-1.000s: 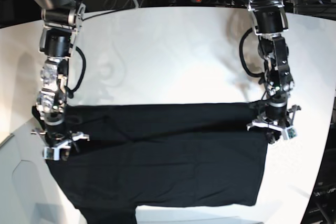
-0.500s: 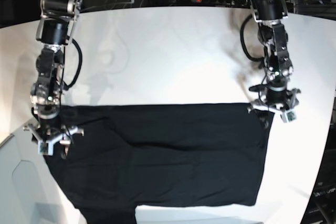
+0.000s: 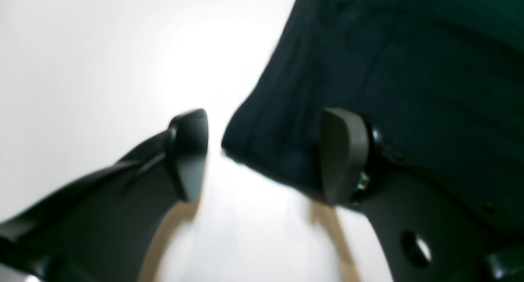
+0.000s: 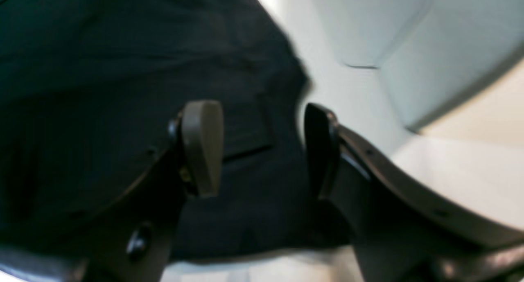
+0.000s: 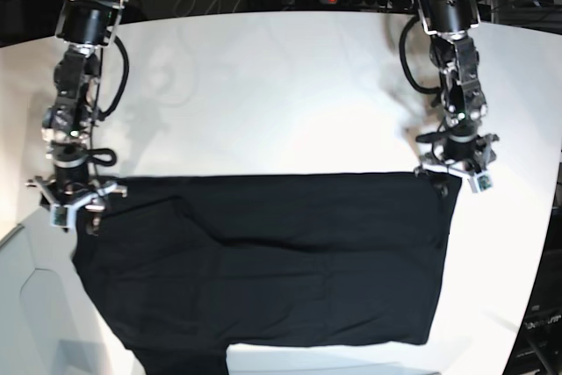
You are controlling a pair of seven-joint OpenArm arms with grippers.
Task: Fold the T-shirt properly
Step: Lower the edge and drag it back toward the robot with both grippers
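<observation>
Black T-shirt (image 5: pixel 263 261) runs long from 9 to 3 on the surface (image 5: pixel 281 94), one far corner under each spread-open, empty tool: left tool (image 5: pixel 452 173), right tool (image 5: pixel 72 208).

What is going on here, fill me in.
A two-armed robot is folding a black T-shirt on a white table. The shirt lies flat, its far edge straight across. The left gripper and right gripper sit over the two far corners, both open. In the wrist views the cloth lies under the spread fingers, not pinched, so neither arm holds the shirt at this moment.
</observation>
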